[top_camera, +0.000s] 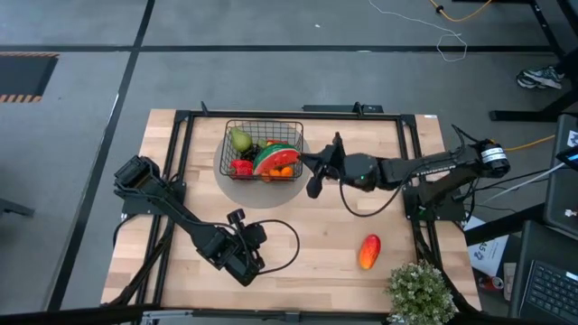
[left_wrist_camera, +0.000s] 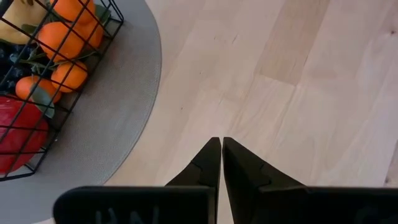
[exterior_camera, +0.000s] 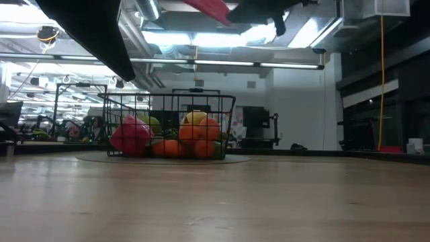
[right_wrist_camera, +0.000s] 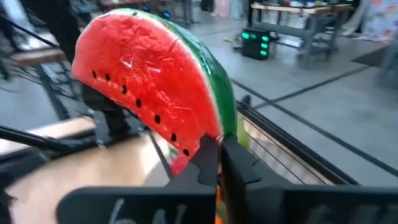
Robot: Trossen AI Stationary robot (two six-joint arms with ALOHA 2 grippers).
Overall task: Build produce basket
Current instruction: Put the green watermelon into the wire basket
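Watermelon slice [right_wrist_camera: 155, 87] sits pinched by its lower edge in the right gripper [right_wrist_camera: 219, 146], held above the basket [top_camera: 263, 150], which rests on a grey mat [top_camera: 228, 178]. Left gripper [left_wrist_camera: 221, 144] is closed on nothing, over bare table [top_camera: 316, 244]. 1 mango [top_camera: 368, 252] lies apart, near the plant [top_camera: 421, 291].

1 basket [top_camera: 262, 135]; 1 watermelon slice [top_camera: 276, 157]; 1 green pear [top_camera: 240, 139]; 1 red fruit [top_camera: 241, 167]; 4 oranges [left_wrist_camera: 62, 42] show in the left wrist view; 1 mango [top_camera: 368, 252] on the worktop [top_camera: 298, 253]; 1 potted plant [top_camera: 419, 291]; 2 arms.
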